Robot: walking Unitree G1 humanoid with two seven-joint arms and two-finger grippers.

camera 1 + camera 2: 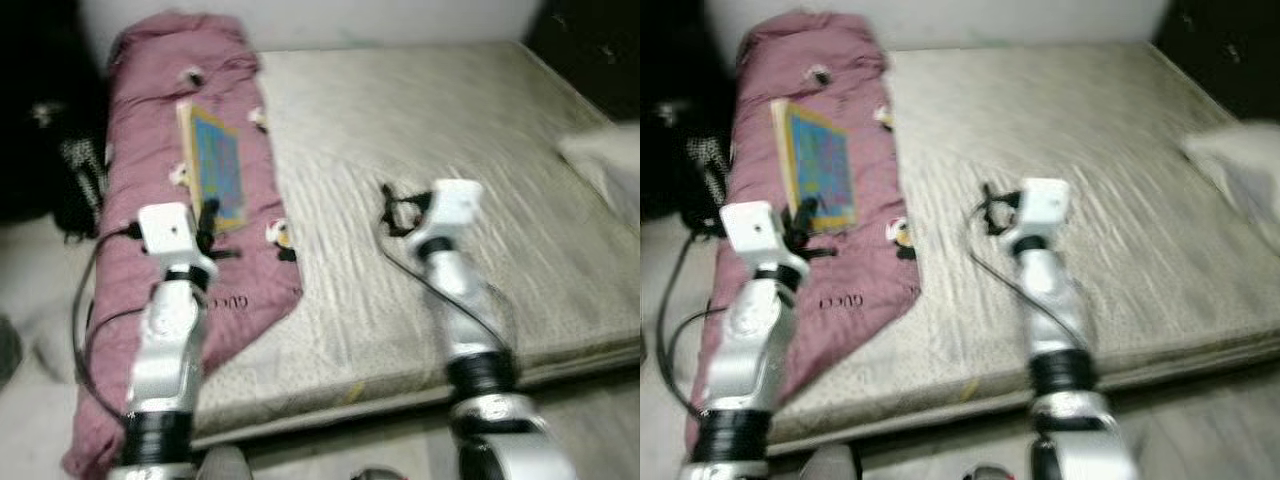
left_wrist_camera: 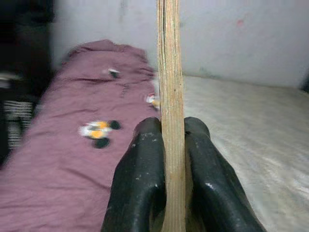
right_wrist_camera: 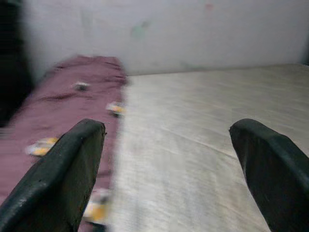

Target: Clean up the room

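Observation:
A thin book (image 1: 215,165) with a blue cover and yellow border is held over the pink blanket (image 1: 150,110) on the left side of the mattress (image 1: 450,110). My left gripper (image 1: 207,228) is shut on the book's near end. In the left wrist view the book (image 2: 171,72) stands edge-on between the two black fingers (image 2: 145,164). My right gripper (image 1: 393,212) hovers over the bare middle of the mattress. Its fingers (image 3: 72,159) are spread wide apart with nothing between them.
The pink blanket runs along the mattress's left edge and spills off the near corner (image 1: 90,440). A pale cloth (image 1: 605,150) lies at the right edge. Dark bags (image 1: 70,180) stand on the floor at the left. A wall (image 3: 169,34) backs the mattress.

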